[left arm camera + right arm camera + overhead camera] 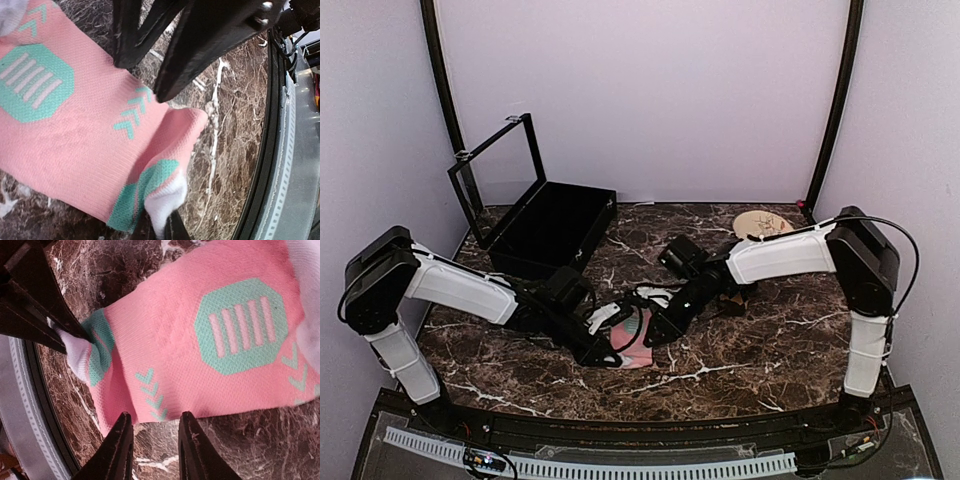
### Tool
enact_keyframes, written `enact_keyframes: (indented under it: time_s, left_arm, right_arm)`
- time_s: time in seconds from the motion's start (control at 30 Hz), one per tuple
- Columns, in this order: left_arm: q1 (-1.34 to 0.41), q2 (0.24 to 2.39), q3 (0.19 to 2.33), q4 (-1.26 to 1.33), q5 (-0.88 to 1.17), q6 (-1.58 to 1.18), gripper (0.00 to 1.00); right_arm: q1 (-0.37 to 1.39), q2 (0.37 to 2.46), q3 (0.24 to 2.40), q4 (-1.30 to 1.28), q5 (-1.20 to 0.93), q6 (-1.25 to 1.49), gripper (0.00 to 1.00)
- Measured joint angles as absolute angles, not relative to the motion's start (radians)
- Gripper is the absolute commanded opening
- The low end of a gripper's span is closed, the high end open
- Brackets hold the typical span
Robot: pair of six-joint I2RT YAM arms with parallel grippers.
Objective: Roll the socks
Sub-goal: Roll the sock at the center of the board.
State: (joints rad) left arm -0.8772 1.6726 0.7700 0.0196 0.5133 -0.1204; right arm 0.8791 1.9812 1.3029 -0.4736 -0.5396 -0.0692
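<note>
Dark veined marble covers the table [760, 350], and the pink sock [634, 336] lies flat on it near the middle, between the two arms. The left gripper [169, 226] has its jaws closed on the sock's white tip, raising a small fold there. The right gripper [155, 417] stands just beside it, jaws parted over the sock's long edge, with bare marble between them and nothing held. I cannot pick out a second sock against the dark stone.

The pinch takes only the very tip, so a pull to start the roll would likely slip the fabric free. Both sets of jaws crowd one end and may knock together. With the other end unpinned, the sock may drag across the smooth table instead of curling, or roll crooked.
</note>
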Motion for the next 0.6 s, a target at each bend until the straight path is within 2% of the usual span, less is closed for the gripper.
enact_keyframes:
  time_s: [0.33, 0.6]
  left_arm:
    - [-0.808, 1.724, 0.831, -0.047, 0.653, -0.12, 0.0]
    - [-0.762, 1.81, 0.91, -0.129, 0.778, -0.108, 0.0]
  right_arm:
    - [0.896, 1.774, 1.045, -0.262, -0.381, 0.01, 0.3]
    - [1.044, 1.682, 0.97, -0.179, -0.16, -0.024, 0.31]
